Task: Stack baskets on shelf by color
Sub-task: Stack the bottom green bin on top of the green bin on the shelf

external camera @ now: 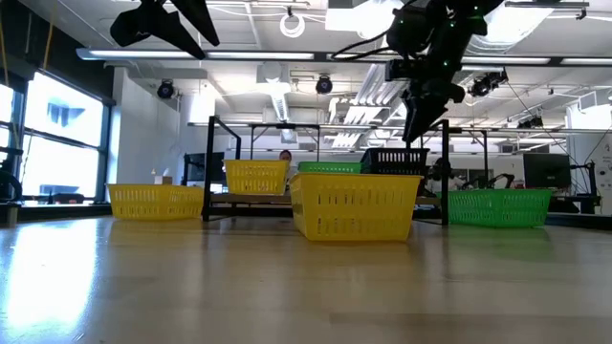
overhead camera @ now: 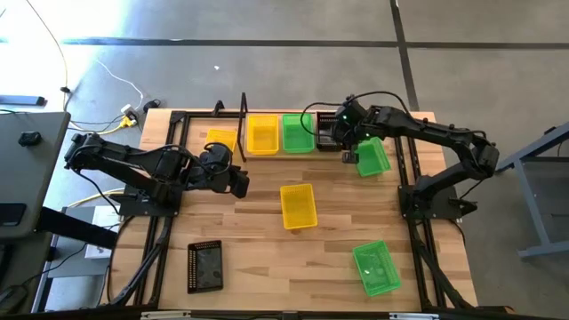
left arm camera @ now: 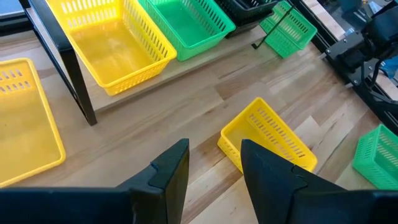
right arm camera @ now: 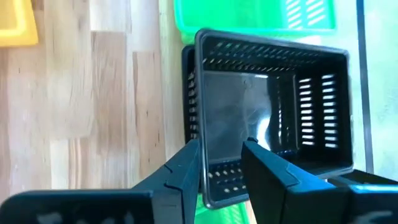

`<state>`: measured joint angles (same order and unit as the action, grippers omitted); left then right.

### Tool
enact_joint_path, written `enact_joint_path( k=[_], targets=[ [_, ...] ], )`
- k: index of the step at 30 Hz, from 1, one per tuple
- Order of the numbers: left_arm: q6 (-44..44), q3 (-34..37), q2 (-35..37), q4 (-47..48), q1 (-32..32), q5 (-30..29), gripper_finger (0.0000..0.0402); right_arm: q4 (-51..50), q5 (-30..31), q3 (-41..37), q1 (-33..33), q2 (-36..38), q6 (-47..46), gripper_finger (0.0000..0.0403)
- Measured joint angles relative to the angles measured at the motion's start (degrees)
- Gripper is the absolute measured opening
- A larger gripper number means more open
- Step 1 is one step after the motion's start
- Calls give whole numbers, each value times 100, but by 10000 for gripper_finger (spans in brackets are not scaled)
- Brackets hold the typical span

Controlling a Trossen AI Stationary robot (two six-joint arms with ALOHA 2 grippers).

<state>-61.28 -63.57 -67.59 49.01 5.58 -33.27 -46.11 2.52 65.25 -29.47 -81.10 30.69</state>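
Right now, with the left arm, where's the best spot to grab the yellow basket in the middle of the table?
Probably the yellow basket rim: it sits upright, open side up, standing clear of the others on the table. Bring the left pincer down from above, one finger inside, one outside, on the long wall nearest that arm. The open mesh rim gives a thin edge to pinch.

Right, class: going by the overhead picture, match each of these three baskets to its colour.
Baskets:
1. mid-table basket
2. left-side basket farthest from the shelf
3. right-side basket farthest from the shelf

Colours:
A. green
B. yellow
C. black

Pairs: 1-B, 2-C, 3-A
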Motion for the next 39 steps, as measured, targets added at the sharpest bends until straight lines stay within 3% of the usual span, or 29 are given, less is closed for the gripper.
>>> enact_joint_path(
  k=[15,32,39],
  targets=[
    [0,0,0,1,0,-17,135,603,456,-456,1,2,-276,106],
    [145,0,0,-2,2,-16,135,548,166,-442,18,-194,-645,105],
    [149,0,0,-5,4,2,135,545,450,-283,322,-65,-785,105]
  ],
)
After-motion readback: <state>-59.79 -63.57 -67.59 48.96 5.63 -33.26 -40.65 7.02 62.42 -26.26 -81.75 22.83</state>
